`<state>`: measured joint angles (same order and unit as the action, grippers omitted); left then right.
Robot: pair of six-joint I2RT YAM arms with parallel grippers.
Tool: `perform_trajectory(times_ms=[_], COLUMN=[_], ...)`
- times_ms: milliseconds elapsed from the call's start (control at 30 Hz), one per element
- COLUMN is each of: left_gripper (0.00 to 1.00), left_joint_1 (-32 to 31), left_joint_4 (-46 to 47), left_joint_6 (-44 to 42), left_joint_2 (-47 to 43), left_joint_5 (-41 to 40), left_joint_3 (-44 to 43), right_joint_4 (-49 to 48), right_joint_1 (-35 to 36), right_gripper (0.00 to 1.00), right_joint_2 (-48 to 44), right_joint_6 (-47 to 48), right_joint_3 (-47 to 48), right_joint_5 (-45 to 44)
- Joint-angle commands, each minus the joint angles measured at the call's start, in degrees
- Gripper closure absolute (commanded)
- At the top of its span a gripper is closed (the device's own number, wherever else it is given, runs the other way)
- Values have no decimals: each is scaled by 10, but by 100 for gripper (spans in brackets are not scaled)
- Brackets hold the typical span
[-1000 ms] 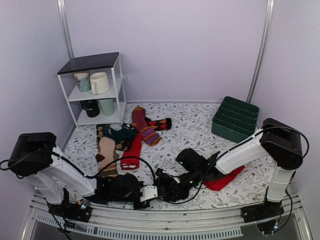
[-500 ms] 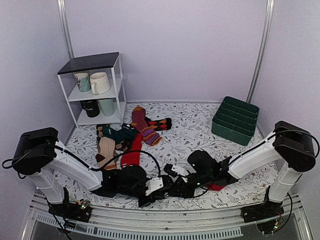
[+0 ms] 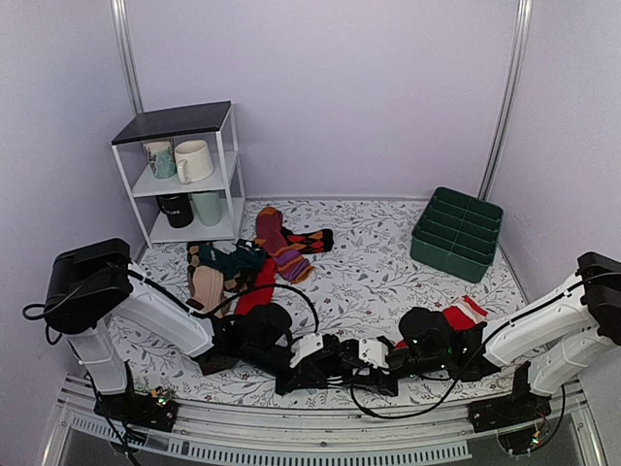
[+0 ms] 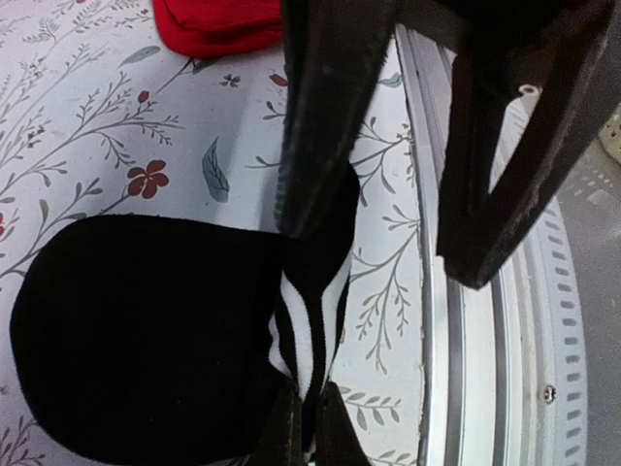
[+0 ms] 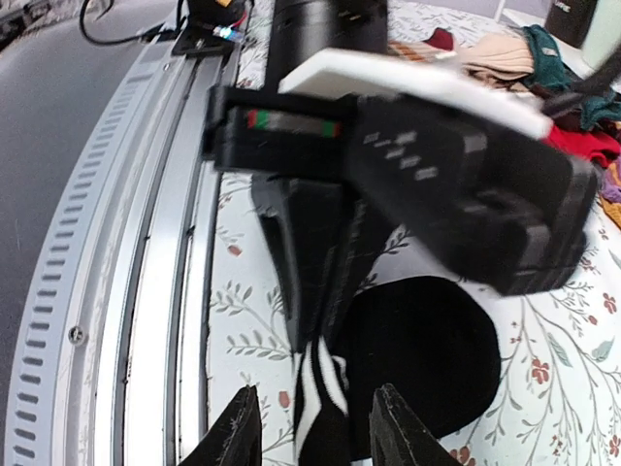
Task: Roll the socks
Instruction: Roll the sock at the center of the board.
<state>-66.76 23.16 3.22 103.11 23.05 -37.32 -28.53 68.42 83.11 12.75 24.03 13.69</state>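
Note:
The black socks (image 4: 136,330) lie flat on the floral table by its front edge, with the white-striped cuff (image 4: 309,330) bunched up. My left gripper (image 4: 306,432) is shut on that cuff. In the right wrist view the left gripper (image 5: 325,330) pinches the cuff (image 5: 320,388) from above, beside the black sock body (image 5: 417,349). My right gripper (image 5: 315,432) is open, with one finger on each side of the cuff. In the top view the left gripper (image 3: 325,361) and the right gripper (image 3: 367,355) meet tip to tip and partly hide the socks.
A big red sock (image 3: 456,318) lies beside the right arm. A pile of other socks (image 3: 233,267) and a purple-and-orange striped sock (image 3: 281,248) lie at the back left. A shelf with mugs (image 3: 184,175) stands at the far left and a green tray (image 3: 456,233) at the far right. A metal rail (image 3: 320,427) runs along the front.
Both grippers have slid right along the front edge. The left arm has stretched out, the right arm has drawn back, and the red sock now shows beside it.

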Motion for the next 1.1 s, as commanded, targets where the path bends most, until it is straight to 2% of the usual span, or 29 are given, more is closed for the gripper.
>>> perform_trajectory(times_ms=[0,433,733,833,900,1000,1067], left_gripper=[100,100,100,90,65,63,64], left_joint_1=[3,2,3,1,-2,-16,-33], left_joint_4=[-126,-128,-128,-119,-93,-49,-11], left_joint_6=[8,8,6,2,-2,-21,-48], left_joint_2=[42,46,39,-3,-48,-110,-146], left_joint_5=[6,6,-16,-87,-144,-235,-268], left_joint_3=[18,16,17,25,43,78,109], right_joint_4=[41,53,87,103,108,123,153], right_joint_1=[28,34,34,34,32,22,14], right_gripper=[60,63,91,92,92,92,92], right_joint_2=[31,92,124,130,130,141,152], right_joint_6=[52,54,4,-35,-63,-102,-122], right_joint_3=[20,46,62,65,64,70,86], right_joint_5=[-28,-95,-71,-56,-36,9,43])
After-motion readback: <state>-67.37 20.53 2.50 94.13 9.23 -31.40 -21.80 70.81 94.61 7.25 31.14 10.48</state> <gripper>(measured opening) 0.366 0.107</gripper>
